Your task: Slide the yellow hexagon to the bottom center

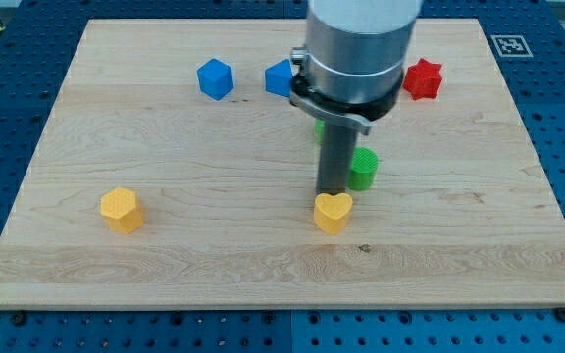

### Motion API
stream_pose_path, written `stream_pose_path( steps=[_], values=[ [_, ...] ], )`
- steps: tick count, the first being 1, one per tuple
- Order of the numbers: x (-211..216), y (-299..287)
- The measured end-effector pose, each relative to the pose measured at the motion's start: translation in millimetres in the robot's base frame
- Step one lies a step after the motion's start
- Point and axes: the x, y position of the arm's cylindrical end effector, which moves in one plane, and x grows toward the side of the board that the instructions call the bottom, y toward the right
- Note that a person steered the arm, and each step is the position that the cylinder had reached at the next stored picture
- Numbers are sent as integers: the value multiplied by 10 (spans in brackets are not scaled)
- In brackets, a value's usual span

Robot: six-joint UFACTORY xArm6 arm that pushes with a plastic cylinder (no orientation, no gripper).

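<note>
Yellow hexagon [122,209] sits well off to the view's left of my tip [332,192]. No hand fitted, so nothing grasped. Block looks light, rigid, likely slides easily; push on its left face.

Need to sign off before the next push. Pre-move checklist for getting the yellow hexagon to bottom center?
1. Yellow hexagon in view, at the view's left: ok.
2. My tip next to the hexagon: not ok, it sits far to its right, just above the yellow heart.
3. Tip clear of other blocks: not ok, it appears to touch the heart, and the green block is close on its right.
4. Straight path from hexagon to bottom center: ok, the heart lies up and to the right of that spot.
5. Blue cube and red block out of the way: ok.
</note>
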Motion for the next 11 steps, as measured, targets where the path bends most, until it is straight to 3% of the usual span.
stream_pose_path(
  steps=[5, 8, 11],
  values=[
    [-244, -2273],
    [357, -2373],
    [450, -1639]
  ],
)
